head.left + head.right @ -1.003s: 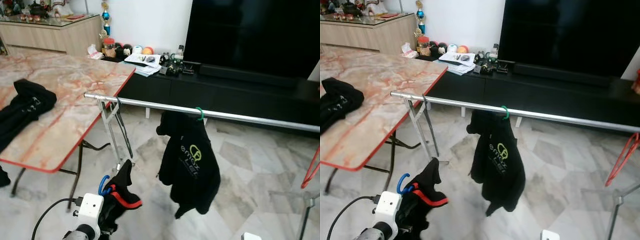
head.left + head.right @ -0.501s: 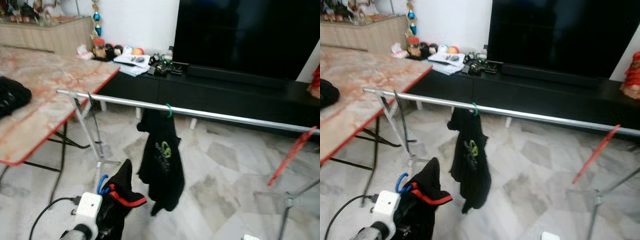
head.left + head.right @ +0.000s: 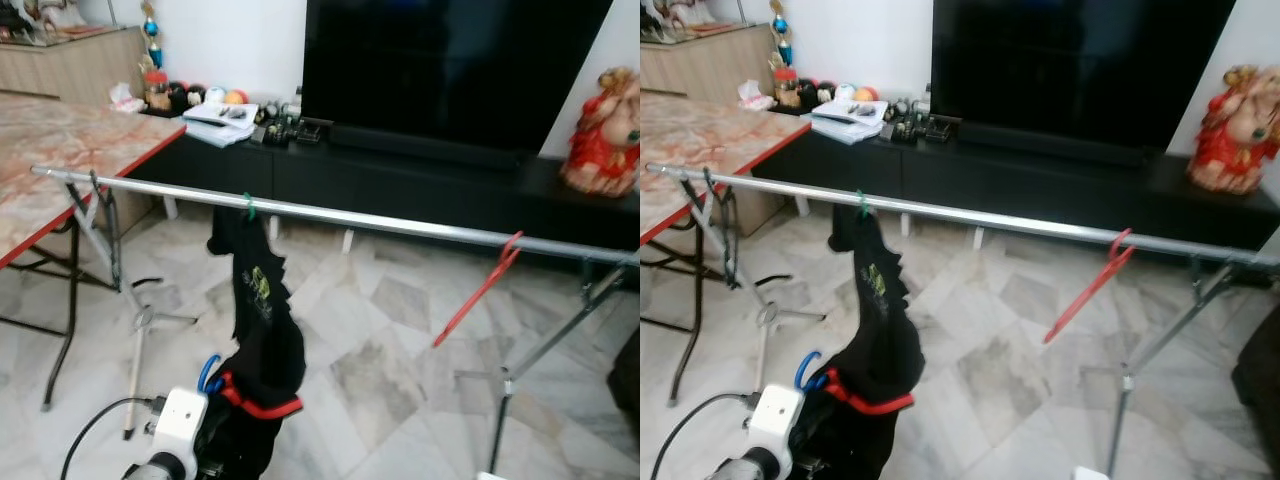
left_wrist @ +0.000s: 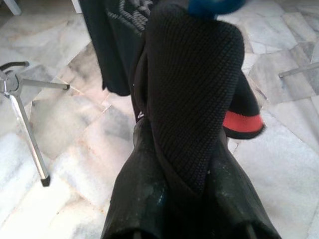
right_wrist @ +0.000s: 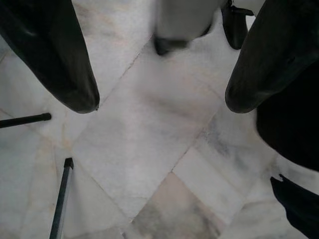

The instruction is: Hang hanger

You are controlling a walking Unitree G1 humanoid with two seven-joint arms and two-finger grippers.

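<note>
My left gripper point(image 4: 184, 149) is shut on a black garment with red trim point(image 4: 194, 89) that sits on a blue hanger point(image 3: 207, 372); it is held low, in front of and below the silver rail point(image 3: 400, 223). In the left eye view the held garment point(image 3: 250, 430) overlaps the bottom of a black printed shirt point(image 3: 255, 290), which hangs from the rail by a green hook point(image 3: 248, 205). A bare red hanger point(image 3: 480, 290) hangs tilted further right on the rail. My right gripper point(image 5: 162, 99) is open over the marble floor.
The marble-topped table with a red edge point(image 3: 60, 130) stands to the left. A black TV console point(image 3: 400, 180) with a large TV runs behind the rail, and a red statue point(image 3: 605, 130) stands on it. Rack legs point(image 3: 540, 350) stand at right and others point(image 3: 100, 250) at left.
The camera has swung right, so the table slid out to the left and the red hanger and statue came in. The left gripper still holds the garment.
</note>
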